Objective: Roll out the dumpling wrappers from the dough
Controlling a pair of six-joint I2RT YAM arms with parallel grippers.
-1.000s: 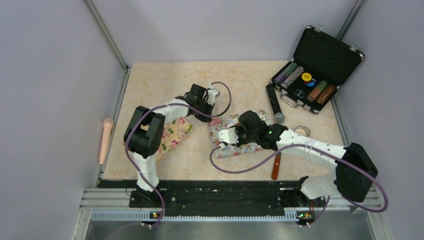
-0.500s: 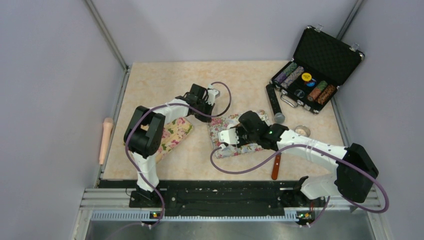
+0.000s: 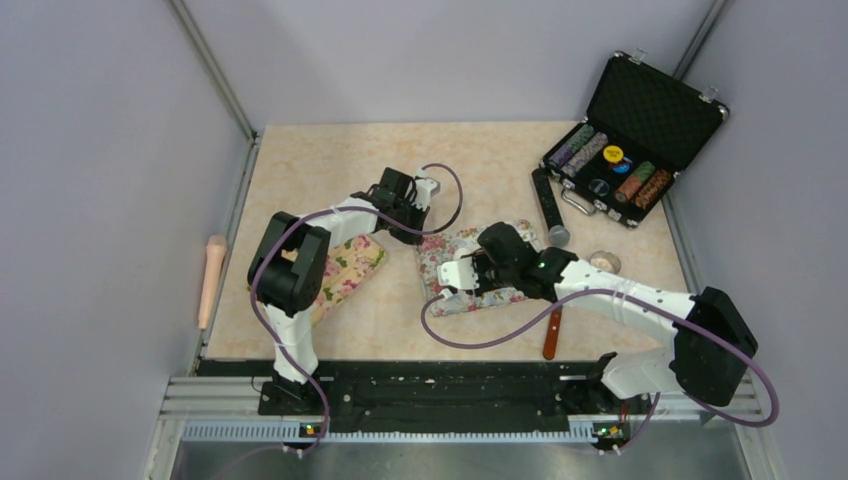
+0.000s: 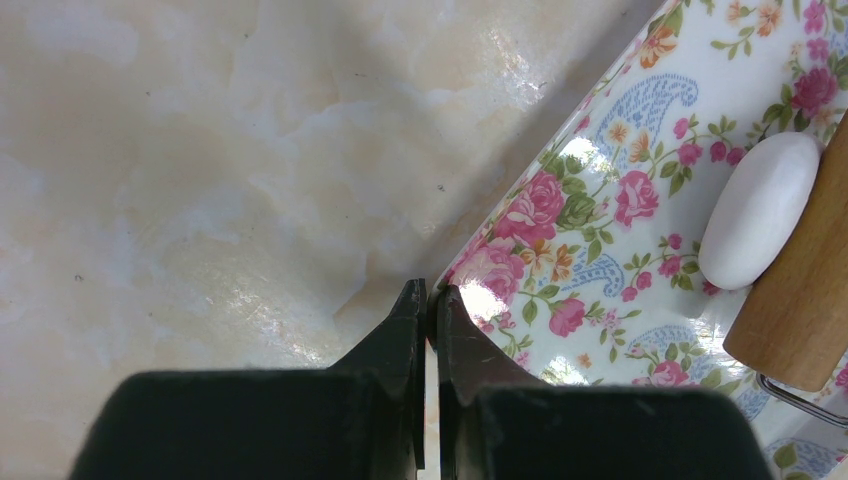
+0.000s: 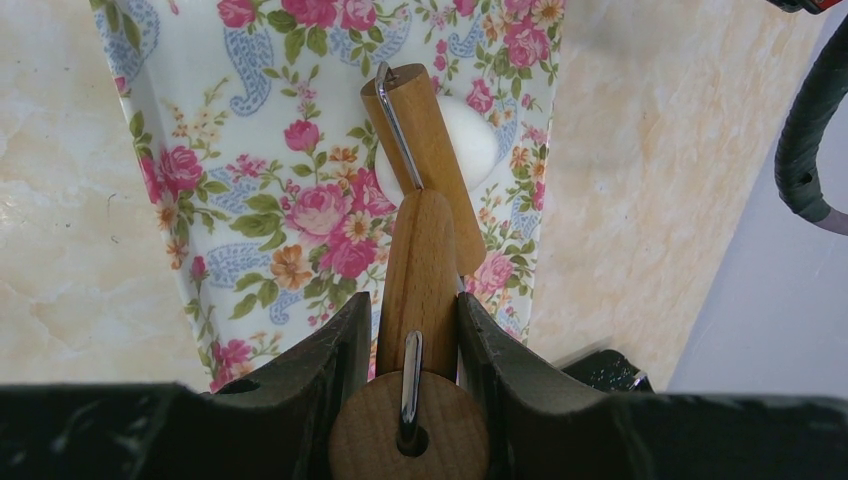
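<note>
At the centre of the counter (image 3: pixel 320 170) we find a floral mat (image 5: pixel 300 150) laid flat.

- **Right end effector** (image 5: pixel 412 315): closed partway on the handle of a wooden pastry roller (image 5: pixel 420 250), one finger on each side of it. The roller's small drum (image 5: pixel 425 140), carried on a wire frame, rests on the mat.
- **Dough piece** (image 5: pixel 472 140): a smooth white oval lying on the mat directly under the drum, with dough showing on both sides of the wood. It is rounded rather than thin and flat. In the top view the right arm hides it.
- **Left end effector** (image 4: pixel 430 295): fully closed, its tips meeting at the edge of the mat at its far left corner. We cannot tell whether any of the mat is pinched between them.

Other items noted:

- A second floral cloth (image 3: pixel 352 265) lies left of the mat, beside the left arm.
- An open case of poker chips (image 3: pixel 640 120) sits at the far right corner, with a black strip (image 3: pixel 545 200) just left of it.
- A metal ring (image 3: pixel 604 262) lies right of the mat.
- A wooden-handled tool (image 3: pixel 552 333) lies near the front edge, under the right arm.
- A rolling pin (image 3: pixel 212 275) lies beyond the left rail, off the counter.
</note>
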